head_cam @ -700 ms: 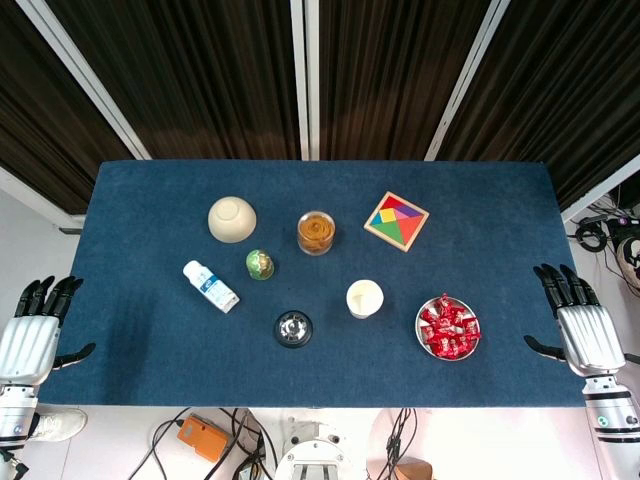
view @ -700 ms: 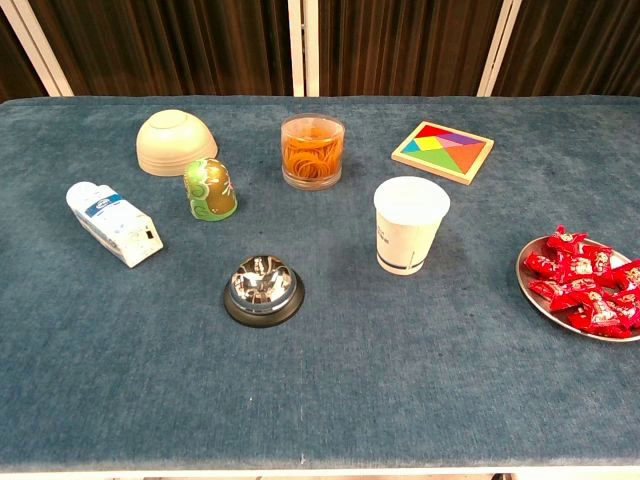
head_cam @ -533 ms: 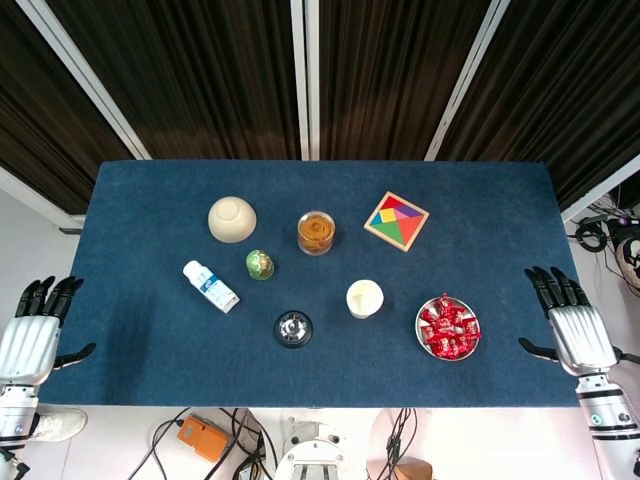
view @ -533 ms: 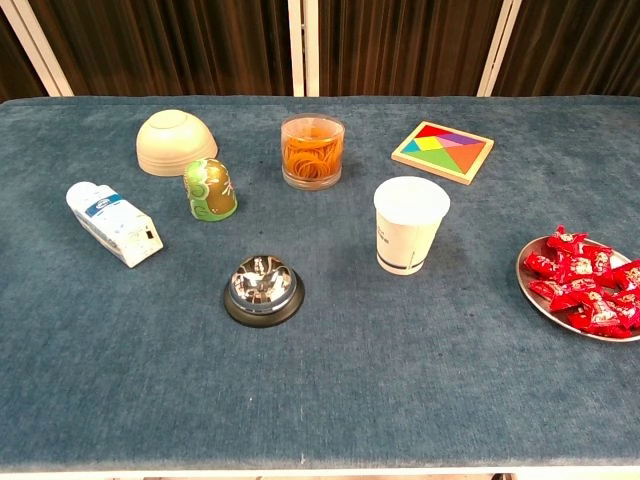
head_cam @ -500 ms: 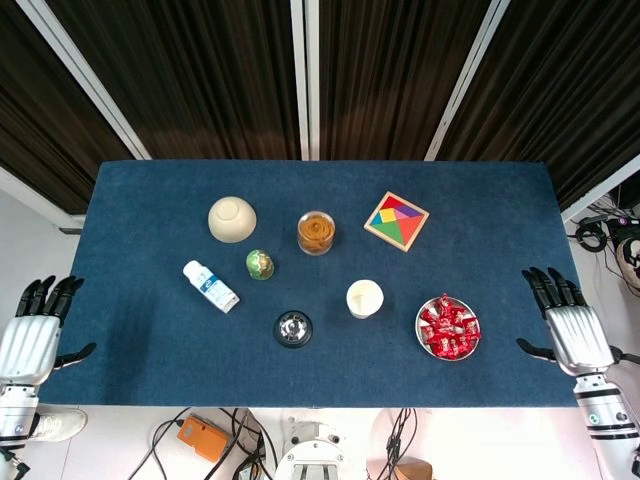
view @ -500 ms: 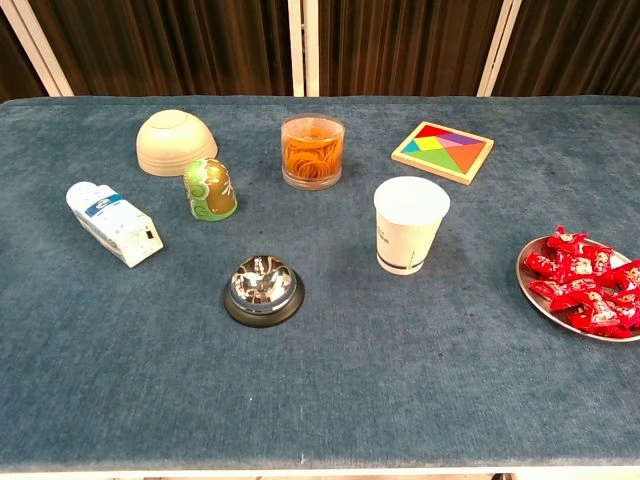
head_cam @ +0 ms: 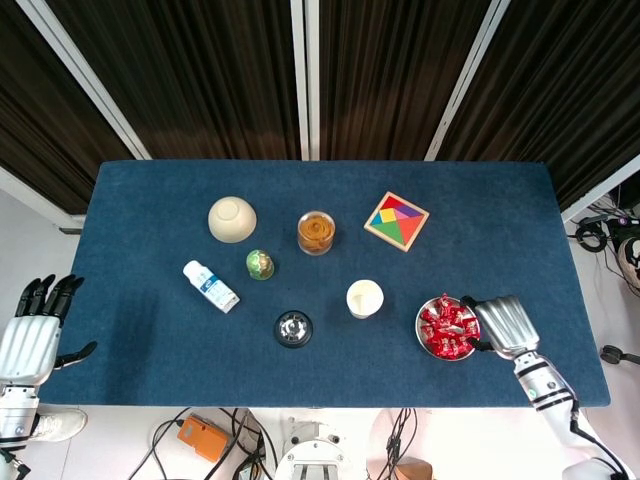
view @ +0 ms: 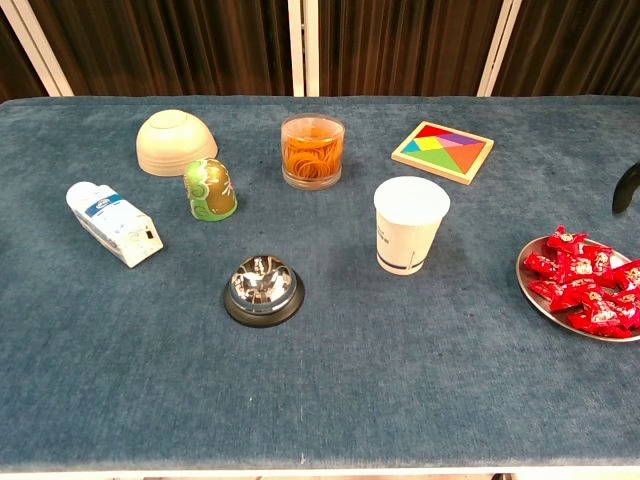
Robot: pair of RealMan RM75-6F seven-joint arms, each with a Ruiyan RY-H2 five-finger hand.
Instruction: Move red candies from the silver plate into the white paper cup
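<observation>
Red wrapped candies point(head_cam: 445, 328) point(view: 583, 284) lie heaped on the silver plate point(head_cam: 419, 327) point(view: 531, 291) near the table's front right. The white paper cup point(head_cam: 364, 298) point(view: 410, 224) stands upright just left of the plate. My right hand point(head_cam: 503, 324) hovers over the plate's right rim, back up, fingers angled toward the candies, holding nothing; in the chest view only one dark fingertip point(view: 625, 188) shows at the right edge. My left hand point(head_cam: 30, 335) is off the table's left edge with its fingers spread, empty.
A service bell point(head_cam: 293, 328) sits left of the cup. Behind are a cream bowl upside down point(head_cam: 232, 219), a jar of rubber bands point(head_cam: 316, 232), a tangram puzzle point(head_cam: 396, 221), a green figurine point(head_cam: 260, 264) and a white bottle point(head_cam: 211, 286).
My right hand has swung in from beyond the table's right edge to above the plate's right side. The left hand and all objects stay put.
</observation>
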